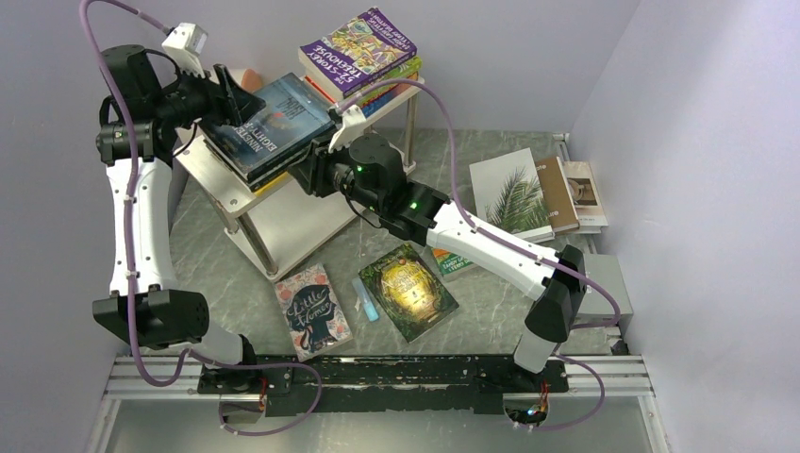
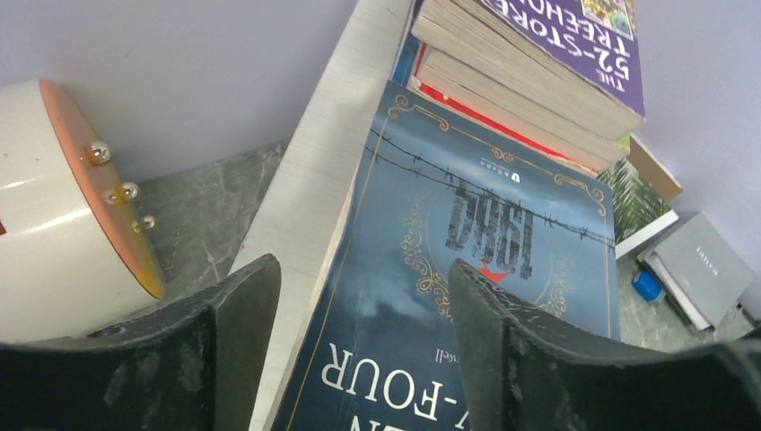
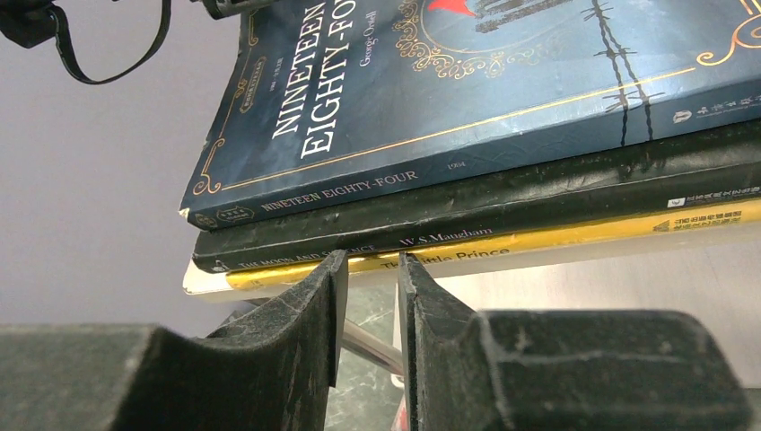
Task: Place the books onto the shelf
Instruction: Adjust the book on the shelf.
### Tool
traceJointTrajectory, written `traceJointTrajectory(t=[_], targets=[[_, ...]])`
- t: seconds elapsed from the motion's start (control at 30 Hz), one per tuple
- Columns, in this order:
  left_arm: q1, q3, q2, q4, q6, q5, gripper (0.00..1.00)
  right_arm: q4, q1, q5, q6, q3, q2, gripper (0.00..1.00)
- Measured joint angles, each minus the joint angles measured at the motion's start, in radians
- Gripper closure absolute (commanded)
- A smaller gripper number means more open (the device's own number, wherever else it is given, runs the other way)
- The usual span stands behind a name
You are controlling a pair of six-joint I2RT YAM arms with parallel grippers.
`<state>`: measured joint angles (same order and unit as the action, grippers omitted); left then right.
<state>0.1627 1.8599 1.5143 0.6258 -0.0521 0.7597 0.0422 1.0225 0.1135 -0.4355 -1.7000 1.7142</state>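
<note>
The white shelf (image 1: 215,172) carries a stack topped by the dark-blue Nineteen Eighty-Four (image 1: 274,123), over a black book (image 3: 502,202) and a yellow one (image 3: 628,224). Its top board holds the purple Treehouse pile (image 1: 358,49). My left gripper (image 1: 229,102) is at the stack's far left end. In the left wrist view that gripper (image 2: 363,292) stands open over the blue cover (image 2: 467,269), gripping nothing. My right gripper (image 3: 372,260) is at the stack's near side, its jaws a narrow gap apart with nothing between them. Its tips meet the yellow spine.
On the table lie Little Women (image 1: 313,311), a green-gold book (image 1: 408,291) and a small blue bar (image 1: 366,302). White (image 1: 509,193) and brown (image 1: 557,193) books lean at the right wall. A white cylinder with a peach end (image 2: 63,206) stands left of the shelf.
</note>
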Motion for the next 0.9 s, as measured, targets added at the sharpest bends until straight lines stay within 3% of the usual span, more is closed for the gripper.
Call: traceJointTrajectory(t=[0.17, 0.4, 0.63, 0.9], targets=[[0.000, 0.023, 0.000, 0.000, -0.012, -0.034, 0.16, 0.000, 0.000, 0.001, -0.006, 0.000, 0.000, 0.70], [0.000, 0.031, -0.002, -0.002, -0.023, -0.040, 0.47, 0.000, 0.000, 0.004, -0.012, 0.000, 0.000, 0.70], [0.000, -0.020, -0.013, -0.013, 0.013, -0.024, 0.50, 0.001, 0.000, 0.006, -0.013, -0.004, 0.003, 0.72], [0.006, -0.029, -0.014, -0.031, 0.034, 0.003, 0.61, 0.007, 0.000, 0.006, -0.013, -0.010, 0.004, 0.72]])
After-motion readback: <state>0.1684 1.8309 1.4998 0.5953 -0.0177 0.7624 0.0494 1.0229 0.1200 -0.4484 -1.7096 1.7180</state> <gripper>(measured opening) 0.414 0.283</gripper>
